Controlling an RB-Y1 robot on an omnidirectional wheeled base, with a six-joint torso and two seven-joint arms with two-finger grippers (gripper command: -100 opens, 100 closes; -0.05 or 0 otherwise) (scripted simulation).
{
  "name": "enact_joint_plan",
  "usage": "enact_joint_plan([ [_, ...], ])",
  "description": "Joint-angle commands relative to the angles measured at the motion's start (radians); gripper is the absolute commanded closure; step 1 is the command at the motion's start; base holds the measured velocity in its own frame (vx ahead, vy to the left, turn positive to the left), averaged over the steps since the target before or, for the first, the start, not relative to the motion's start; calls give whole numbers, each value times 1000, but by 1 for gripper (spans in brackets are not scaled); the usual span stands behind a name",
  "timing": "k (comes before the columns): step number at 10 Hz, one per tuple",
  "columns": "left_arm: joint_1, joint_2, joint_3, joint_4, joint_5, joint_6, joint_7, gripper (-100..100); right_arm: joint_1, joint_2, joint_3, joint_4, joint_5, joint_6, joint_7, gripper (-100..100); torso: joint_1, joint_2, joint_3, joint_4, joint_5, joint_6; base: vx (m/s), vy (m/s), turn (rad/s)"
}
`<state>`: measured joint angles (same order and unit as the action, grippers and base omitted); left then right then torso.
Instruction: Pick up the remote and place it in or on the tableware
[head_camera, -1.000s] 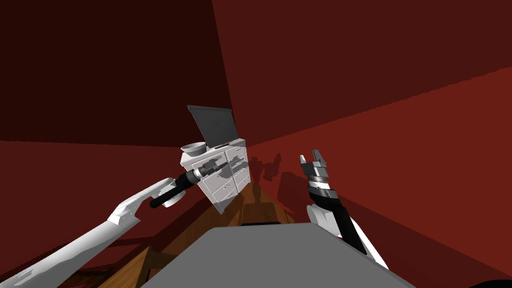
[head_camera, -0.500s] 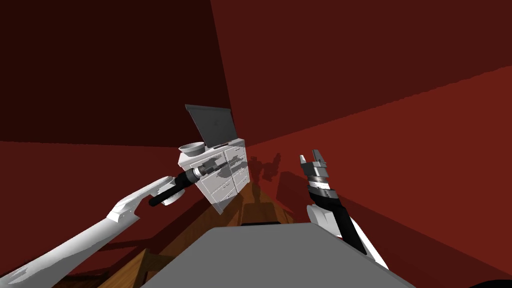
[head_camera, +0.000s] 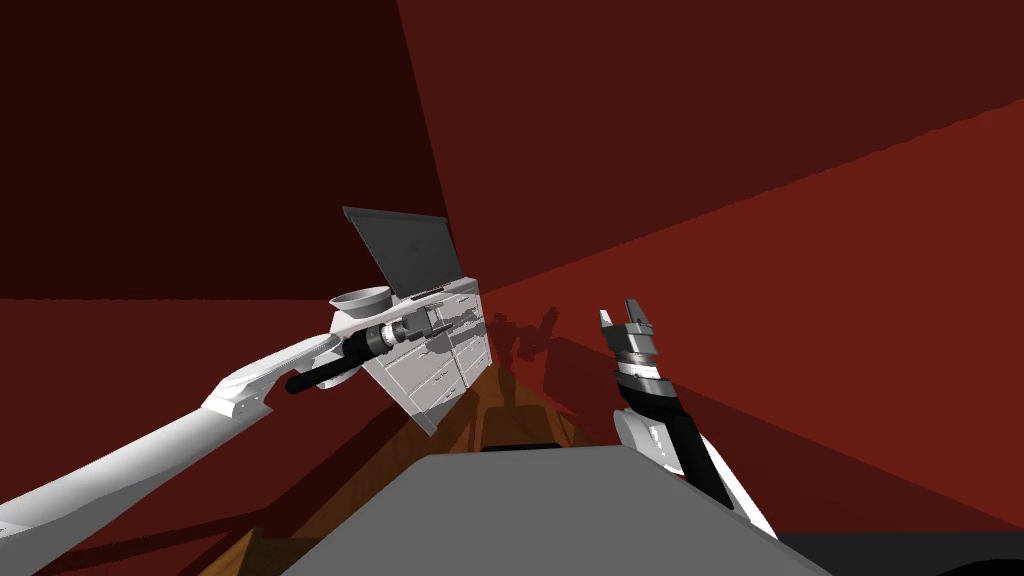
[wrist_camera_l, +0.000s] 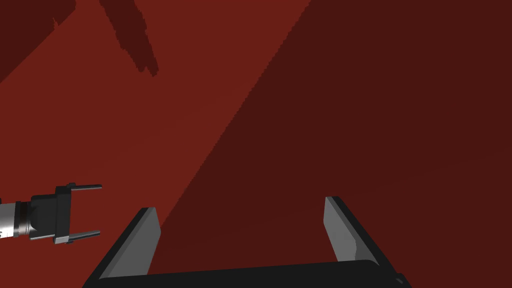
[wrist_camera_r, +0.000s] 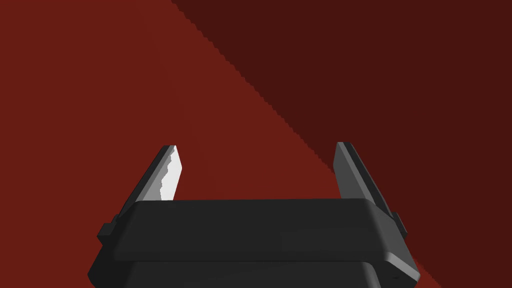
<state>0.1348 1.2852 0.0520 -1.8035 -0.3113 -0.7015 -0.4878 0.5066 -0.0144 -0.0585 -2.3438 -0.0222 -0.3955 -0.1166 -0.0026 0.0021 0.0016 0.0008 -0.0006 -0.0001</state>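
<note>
Nothing of task done yet: remote (head_camera: 428, 292) lies on cabinet (head_camera: 440, 380) top near front edge, bowl (head_camera: 362, 298) apart at corner. Left gripper (head_camera: 438, 324) spread, empty, near cabinet front. Right gripper (head_camera: 620, 312) spread, empty, raised well aside. Grasp, carry, placing all remain

- Box-shaped white cabinet (head_camera: 440, 352): pale grey drawer fronts, blotched with dark shadow.
- Round light grey bowl (head_camera: 362, 298), at nine o'clock from the thin black remote (head_camera: 428, 293).
- Flat dark grey screen (head_camera: 405, 245).
- Plain walls (head_camera: 800, 250): bright red and deep maroon bands.
- Brown wood-grain floor (head_camera: 505, 400).
- Left gripper (wrist_camera_l: 240, 204) and right gripper (head_camera: 618, 309): black boxes, light grey fingers.
</note>
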Motion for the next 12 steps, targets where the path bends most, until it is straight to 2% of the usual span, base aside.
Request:
enact_joint_plan([
  [1,-4,18,8,4,-13,-23,-31,-100,0,0,0,0,0,0,0,0,0,0,0,0,0,0,-15,-18,-53],
  [9,-4,18,8,4,-13,-23,-31,-100,0,0,0,0,0,0,0,0,4,-3,-1,-1,1,-1,0,0,0],
  [10,-20,47,14,21,-31,-57,-68,-100,0,0,0,0,0,0,0,0,5,-3,-2,-1,1,-1,-1,2,-93],
  [12,-35,77,20,39,-51,-93,-108,-100,0,0,0,0,0,0,0,0,5,-3,-2,-1,1,0,7,16,-104],
])
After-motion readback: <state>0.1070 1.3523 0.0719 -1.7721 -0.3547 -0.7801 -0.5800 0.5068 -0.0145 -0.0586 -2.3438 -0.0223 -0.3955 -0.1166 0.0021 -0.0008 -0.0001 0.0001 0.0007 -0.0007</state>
